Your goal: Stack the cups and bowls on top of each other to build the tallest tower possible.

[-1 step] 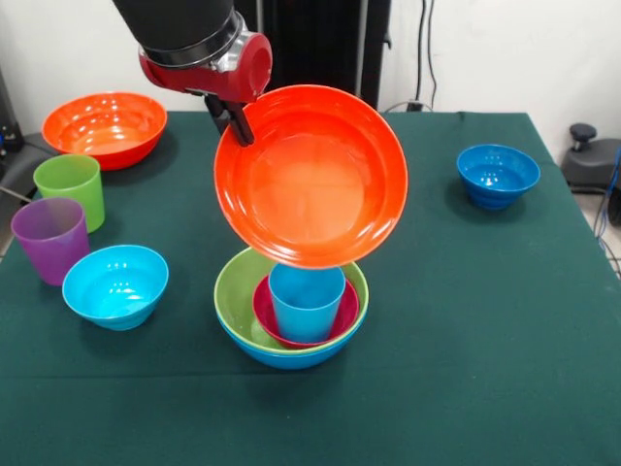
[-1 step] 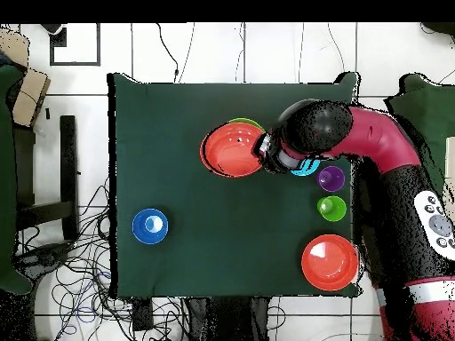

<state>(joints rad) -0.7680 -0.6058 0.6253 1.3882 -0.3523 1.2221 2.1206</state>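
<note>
Two large orange bowls show in the front view: one [image 1: 310, 175] is tilted up on edge at the centre of the frame, its inside facing the camera, and the other [image 1: 104, 127] sits flat on the green tablecloth [image 1: 485, 340] at the upper left. The gripper [image 1: 236, 118] comes down from the red and black arm [image 1: 209, 49] at the top and is clenched on the upper left rim of the tilted orange bowl, holding it in the air. Just below that bowl, at lower centre, stands the tower [image 1: 291, 316]: a large blue bowl [image 1: 291, 357] at the bottom, a lime green bowl [image 1: 233, 291] nested in it, a small magenta bowl [image 1: 267, 316] inside that, and a light blue cup [image 1: 306, 301] upright in the magenta one. The lower edge of the held bowl overlaps the cup's rim in the picture; whether they touch I cannot tell. At the left of the frame a lime green cup [image 1: 71, 188] and a purple cup [image 1: 50, 238] stand upright just beside each other, with a small cyan bowl [image 1: 115, 285] near them to the lower right. A small dark blue bowl [image 1: 498, 175] stands well apart at the right. In the overhead view the held orange bowl [image 2: 231, 149] lies at upper centre, hiding most of the tower, with only a sliver of green rim [image 2: 244, 122] peeking out above it; the second orange bowl [image 2: 330, 262] is at lower right, and the dark blue bowl [image 2: 150, 226] at lower left.
</note>
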